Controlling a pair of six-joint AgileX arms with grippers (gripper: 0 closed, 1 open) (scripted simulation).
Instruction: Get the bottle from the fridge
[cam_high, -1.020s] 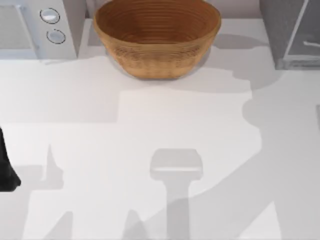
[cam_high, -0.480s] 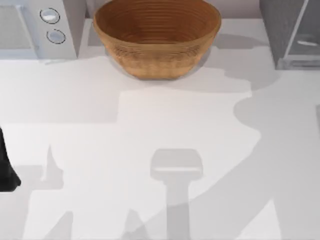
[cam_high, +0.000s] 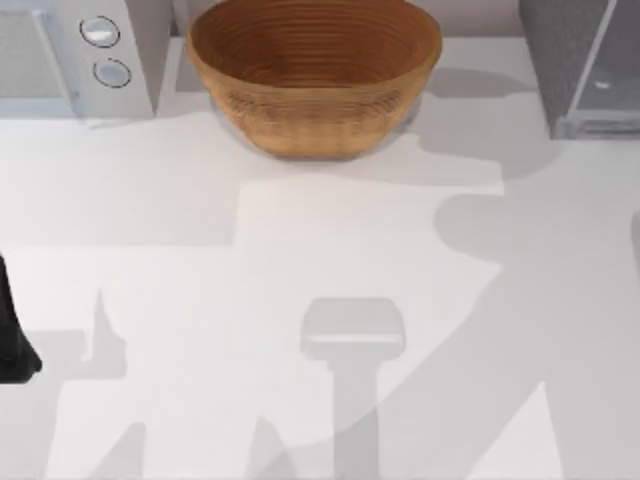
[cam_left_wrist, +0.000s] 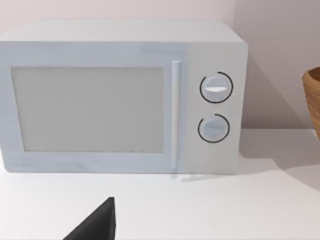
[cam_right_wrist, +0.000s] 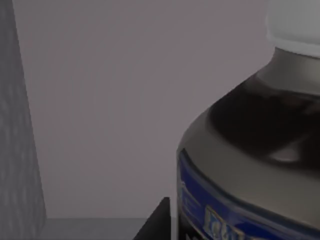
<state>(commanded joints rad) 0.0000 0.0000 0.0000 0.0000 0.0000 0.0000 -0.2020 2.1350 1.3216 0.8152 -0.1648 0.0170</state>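
On the table (cam_high: 200, 210), the wooden bowl (cam_high: 314, 75) sits at twelve o'clock. The microwave (cam_high: 75, 55) stands at ten o'clock, left of the bowl. The fridge (cam_high: 580, 65) stands at two o'clock, right of it. The bottle (cam_right_wrist: 250, 150) is right at my right gripper's fingers, far in front of the wall behind.

I see a smooth, matt white tabletop (cam_high: 300, 230). At the upper middle of the top view sits a wooden bowl (cam_high: 314, 70), ribbed with fine rings. The white box (cam_left_wrist: 120, 95) at upper left looks like smooth plastic with a dull grey window. The fridge (cam_high: 580, 65) at upper right has a speckled dark-grey side and a paler glassy panel. My right wrist view shows the bottle (cam_right_wrist: 250, 165), glossy and dark, with a white cap and a blue label.
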